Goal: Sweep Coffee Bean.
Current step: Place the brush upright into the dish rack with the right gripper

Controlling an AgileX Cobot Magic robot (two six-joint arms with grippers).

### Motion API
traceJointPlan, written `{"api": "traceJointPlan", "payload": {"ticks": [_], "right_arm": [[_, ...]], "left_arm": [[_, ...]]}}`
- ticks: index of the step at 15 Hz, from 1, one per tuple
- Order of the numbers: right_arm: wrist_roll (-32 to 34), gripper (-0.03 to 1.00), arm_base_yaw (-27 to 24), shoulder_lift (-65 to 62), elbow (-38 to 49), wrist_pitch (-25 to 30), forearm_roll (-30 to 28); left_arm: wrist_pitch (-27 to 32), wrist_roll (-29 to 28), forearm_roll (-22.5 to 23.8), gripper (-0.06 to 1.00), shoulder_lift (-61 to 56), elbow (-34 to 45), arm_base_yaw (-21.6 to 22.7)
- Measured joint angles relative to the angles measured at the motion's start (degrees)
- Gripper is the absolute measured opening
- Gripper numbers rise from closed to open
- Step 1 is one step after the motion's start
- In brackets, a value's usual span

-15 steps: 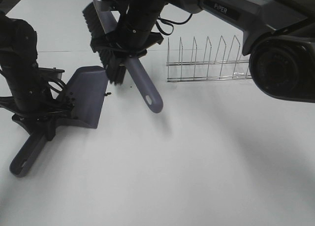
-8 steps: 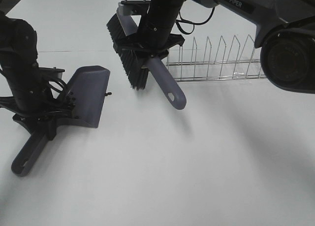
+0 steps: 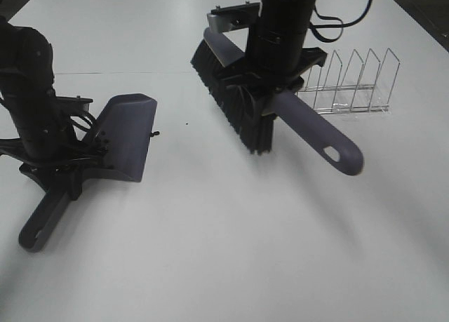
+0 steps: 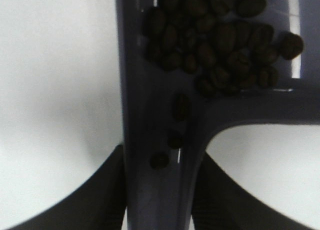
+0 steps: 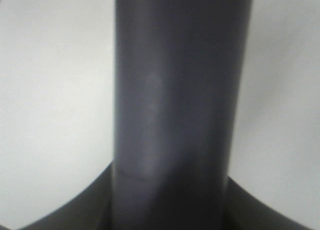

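My left gripper [image 3: 66, 171] is shut on the handle of the purple-grey dustpan [image 3: 128, 134], which rests on the white table with its lip facing right. In the left wrist view several dark coffee beans [image 4: 215, 44] lie heaped in the pan, and a few sit along its handle channel [image 4: 150, 200]. One bean [image 3: 156, 133] lies at the pan's lip and a dark speck [image 3: 186, 123] lies just right of it. My right gripper [image 3: 277, 90] is shut on the brush handle [image 3: 319, 136]. It holds the black bristles [image 3: 235, 108] right of the dustpan and apart from it. The handle fills the right wrist view [image 5: 175, 109].
A wire dish rack [image 3: 351, 83] stands at the back right, just behind the brush handle. The table's back edge runs along the top of the high view.
My right arm has carried the brush to the right and nearer the front, away from the dustpan's lip. The left arm and the dustpan have stayed almost still.
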Motion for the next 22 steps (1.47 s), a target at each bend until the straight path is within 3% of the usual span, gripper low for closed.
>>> {"api": "traceJointPlan", "payload": {"ticks": [2,5,11,15,22], "right_arm": [[0.0,0.32,-1.5,-3.7,6.6,0.1,-0.1],[0.0,0.32,-9.4,-6.4,15.1,0.1,-0.1],[-2.3,0.32,-22.8,-3.1,16.2,-0.1,-0.8],[-3.3,0.32,-23.1,0.9,12.9,-0.1,-1.3],[-3.9,0.32,-23.0,8.2,-0.6,0.6,-1.7]], "left_arm": [[0.1,0.0,-0.2,0.31,0.0,0.0,0.0],[0.1,0.0,-0.5,0.31,0.0,0.0,0.0],[0.7,-0.4,-2.2,0.31,0.0,0.0,0.0],[0.8,-0.8,-2.3,0.31,0.0,0.0,0.0],[1.3,-0.9,-2.5,0.31,0.0,0.0,0.0]]}}
